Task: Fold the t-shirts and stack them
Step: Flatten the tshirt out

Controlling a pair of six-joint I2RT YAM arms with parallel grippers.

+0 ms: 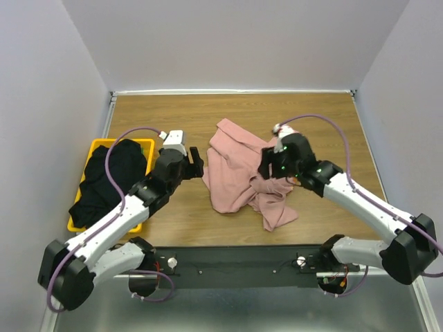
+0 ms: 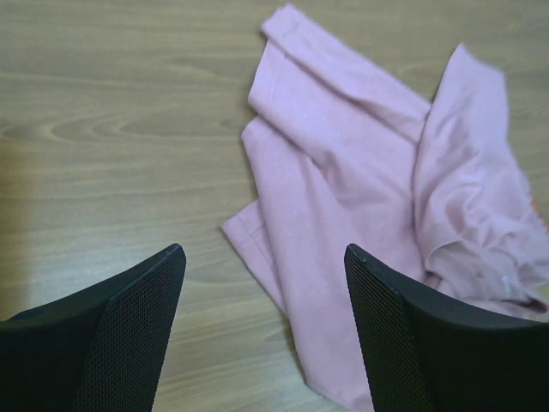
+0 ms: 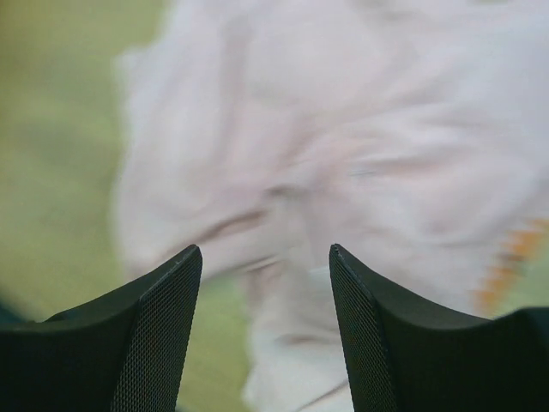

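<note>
Pink t-shirt [image 1: 232, 173] crumpled, part hidden under right claw [image 3: 264, 251], wrist view blurred

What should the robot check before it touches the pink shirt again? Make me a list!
1. Left gripper open and empty: ok.
2. Right gripper open, nothing pinched: ok, though that view is blurry.
3. Pink shirt lying flat: not ok, it is crumpled.
4. Pink shirt fully on the table: ok.
5. Black shirt out of the way at the yellow basket: ok.
6. Which side of the pink shirt faces up: cannot tell.
</note>
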